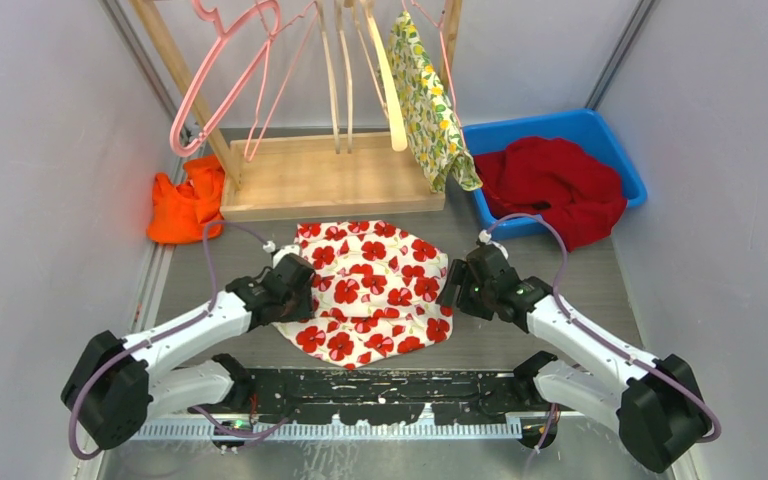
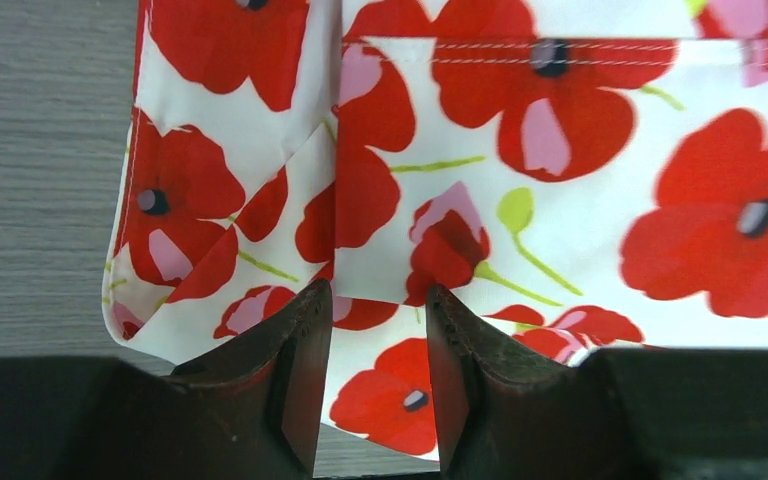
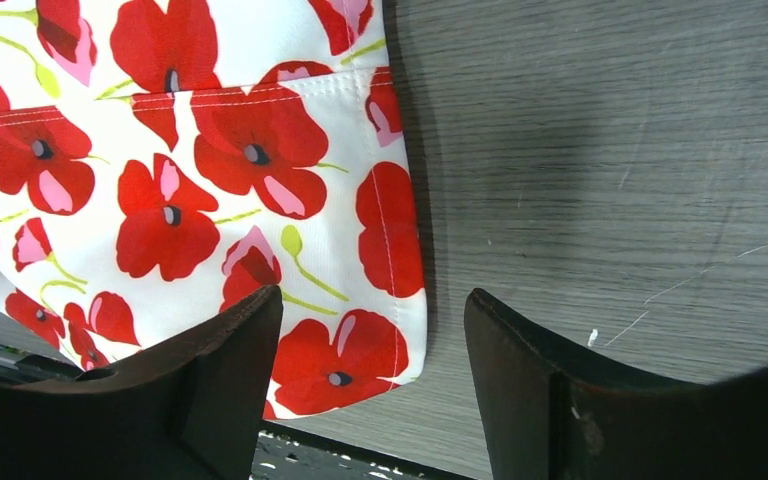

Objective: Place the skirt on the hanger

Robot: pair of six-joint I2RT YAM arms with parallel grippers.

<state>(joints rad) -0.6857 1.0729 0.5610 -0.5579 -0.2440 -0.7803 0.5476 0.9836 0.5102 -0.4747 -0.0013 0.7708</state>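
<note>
The skirt (image 1: 372,288), white with red poppies, lies flat on the grey table between my two grippers. My left gripper (image 1: 300,290) is over its left edge; in the left wrist view the gripper (image 2: 375,300) is partly open, with the skirt (image 2: 560,180) showing below the gap and nothing pinched. My right gripper (image 1: 457,285) is at the skirt's right edge; in the right wrist view the gripper (image 3: 372,295) is wide open, straddling the hemmed corner of the skirt (image 3: 260,180). A pink hanger (image 1: 222,85) and wooden hangers (image 1: 392,95) hang on the rack at the back.
The rack's wooden base (image 1: 330,180) stands just behind the skirt. A lemon-print garment (image 1: 430,105) hangs at the rack's right. A blue bin (image 1: 625,165) holds a red cloth (image 1: 555,185) at back right. An orange cloth (image 1: 185,205) lies at back left.
</note>
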